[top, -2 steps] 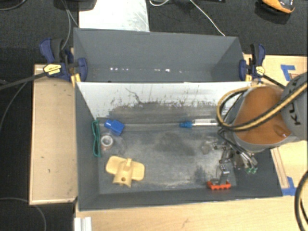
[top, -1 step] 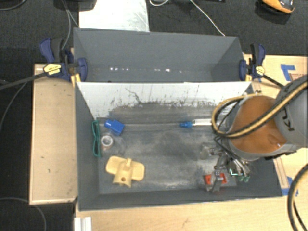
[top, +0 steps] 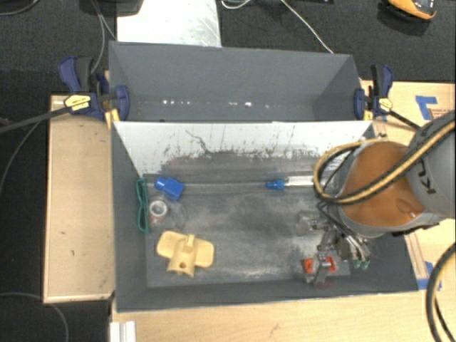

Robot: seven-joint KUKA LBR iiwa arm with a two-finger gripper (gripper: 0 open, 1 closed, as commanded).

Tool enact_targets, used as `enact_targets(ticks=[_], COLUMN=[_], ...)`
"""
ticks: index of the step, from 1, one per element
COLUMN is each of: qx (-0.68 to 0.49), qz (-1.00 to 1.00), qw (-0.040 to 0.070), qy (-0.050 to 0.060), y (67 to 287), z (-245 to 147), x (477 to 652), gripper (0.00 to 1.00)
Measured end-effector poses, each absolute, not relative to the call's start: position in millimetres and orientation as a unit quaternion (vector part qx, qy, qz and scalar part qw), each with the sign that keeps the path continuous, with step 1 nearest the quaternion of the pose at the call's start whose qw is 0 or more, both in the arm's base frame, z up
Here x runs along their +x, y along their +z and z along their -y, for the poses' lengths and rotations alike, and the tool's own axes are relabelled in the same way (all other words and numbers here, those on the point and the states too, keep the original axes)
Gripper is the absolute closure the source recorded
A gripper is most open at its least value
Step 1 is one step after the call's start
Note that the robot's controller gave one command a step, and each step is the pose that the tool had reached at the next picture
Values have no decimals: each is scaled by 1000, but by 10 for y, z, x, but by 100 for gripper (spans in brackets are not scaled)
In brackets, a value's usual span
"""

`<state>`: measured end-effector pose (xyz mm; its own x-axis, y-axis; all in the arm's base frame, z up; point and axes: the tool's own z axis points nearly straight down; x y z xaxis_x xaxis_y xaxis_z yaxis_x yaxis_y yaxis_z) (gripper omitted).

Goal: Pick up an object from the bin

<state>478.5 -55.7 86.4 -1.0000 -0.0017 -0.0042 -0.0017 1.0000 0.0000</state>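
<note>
Hovering low at lower right of bin (top: 242,223), gripper (top: 329,256) sits right over small red obj (top: 311,266), contact unclear; grip state can't be told. Yellow block (top: 184,252) lies well apart, lower left.

Scuffed matt metal bin (top: 235,226), smooth yellow plastic piece (top: 184,252)
</note>
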Motion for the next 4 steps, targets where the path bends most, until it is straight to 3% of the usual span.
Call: enact_targets(ticks=[1, 2, 3, 4], qx=[-29, -49, -49, -117], qz=[-1000, -999, -999, -993], qw=[6, 10, 10, 13], qy=[0, -2, -2, -3], y=[713, 732, 732, 706], z=[816, 1322, 1317, 1263], x=[4818, 4795, 4796, 4858], gripper=[0, 0, 0, 100])
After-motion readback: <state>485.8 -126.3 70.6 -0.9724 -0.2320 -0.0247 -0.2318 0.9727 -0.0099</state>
